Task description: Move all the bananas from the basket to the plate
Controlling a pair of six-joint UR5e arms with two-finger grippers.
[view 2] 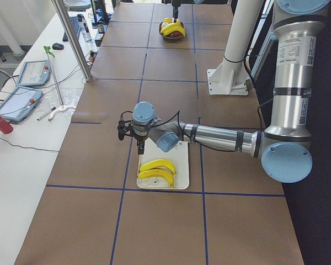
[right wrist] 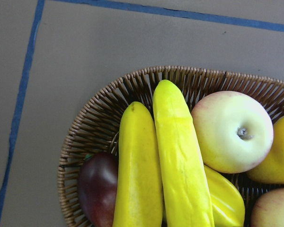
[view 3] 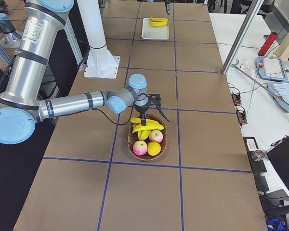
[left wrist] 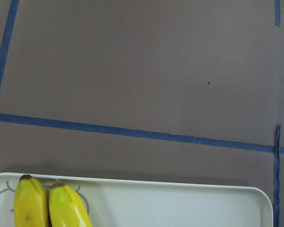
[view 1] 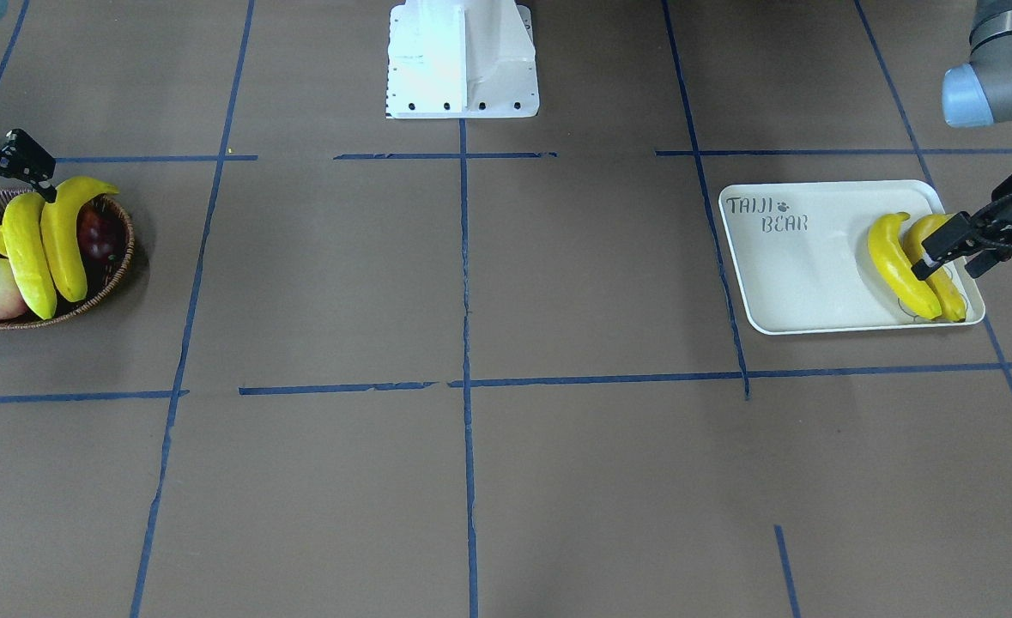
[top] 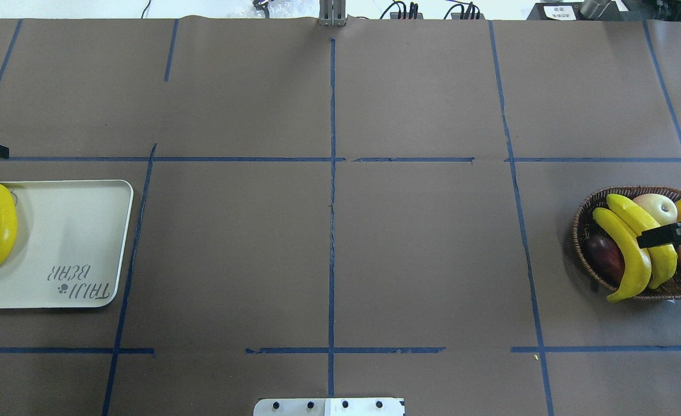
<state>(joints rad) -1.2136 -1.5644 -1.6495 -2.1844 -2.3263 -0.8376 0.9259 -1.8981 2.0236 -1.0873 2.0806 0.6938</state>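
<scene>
2 bananas (top: 635,254) are seen in the basket (top: 588,202), 2 on the plate (top: 86,231) far from it. Right pincer (view 1: 6,184) is held open & empty just above the basket; left pincer (view 1: 952,262), far off, too. One should be gripped mid-length, apple (right wrist: 232,130) not bumped.

The setting is a robotics laboratory. Two industrial arms, the left arm (view 2: 289,83) and the right arm (view 3: 31,48), reach over a large table (view 1: 557,481). Brown paper covers the table, and blue tape lines (view 1: 465,275) divide it into a grid. A white pedestal (view 1: 463,60) with a drilled foot stands at one long side. A white side bench (view 2: 22,171) carries two teach pendants (view 2: 32,72), loose cables (view 2: 22,146) and an aluminium post (view 2: 71,38).
</scene>
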